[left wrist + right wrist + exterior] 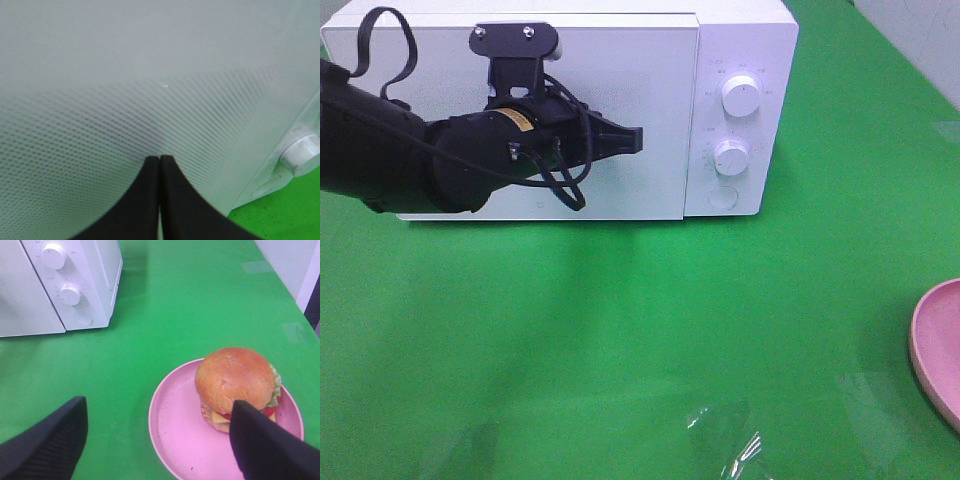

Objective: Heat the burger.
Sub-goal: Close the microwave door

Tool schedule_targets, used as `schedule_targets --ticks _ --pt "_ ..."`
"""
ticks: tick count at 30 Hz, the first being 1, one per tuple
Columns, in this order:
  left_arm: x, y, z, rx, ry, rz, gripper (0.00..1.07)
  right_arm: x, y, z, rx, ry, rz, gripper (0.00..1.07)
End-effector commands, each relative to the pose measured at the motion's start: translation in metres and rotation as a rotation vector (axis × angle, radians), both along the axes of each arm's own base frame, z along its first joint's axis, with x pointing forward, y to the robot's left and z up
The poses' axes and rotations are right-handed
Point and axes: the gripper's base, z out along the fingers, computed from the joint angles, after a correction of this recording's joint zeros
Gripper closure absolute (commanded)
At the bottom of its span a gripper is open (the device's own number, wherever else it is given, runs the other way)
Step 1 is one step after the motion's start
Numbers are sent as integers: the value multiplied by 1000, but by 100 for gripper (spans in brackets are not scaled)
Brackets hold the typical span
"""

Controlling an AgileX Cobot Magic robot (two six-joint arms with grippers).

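Observation:
The burger (234,379), with a golden bun, lettuce frill and a cheese corner, sits on a round pink plate (180,432) on the green table. My right gripper (159,405) hovers open above the plate, one finger (260,440) just in front of the burger, holding nothing. Only the plate's rim (938,350) shows in the high view, at the right edge. The white microwave (620,100) stands at the back with its door closed. My left gripper (635,140) is shut and empty, its tips (160,160) close against the door's front.
Two white knobs (740,95) and a round button (721,196) sit on the microwave's right panel. A shiny patch of clear film (720,440) lies on the green cloth near the front edge. A pale wall (300,260) borders the table's right side.

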Motion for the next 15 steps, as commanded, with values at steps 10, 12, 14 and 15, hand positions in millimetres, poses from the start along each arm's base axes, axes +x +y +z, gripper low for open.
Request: schedule_targets --ticks 10,12,14,15 --pt "31 -5 17 -72 -134 70 107 -4 0 0 5 -30 -4 32" --pt "28 -7 17 -65 -108 56 107 -4 0 0 5 -30 -4 32" --pt "23 -12 17 -58 -82 32 107 -4 0 0 5 -30 -4 32" --pt "23 -12 17 -58 -82 32 107 -4 0 0 5 -30 -4 32"
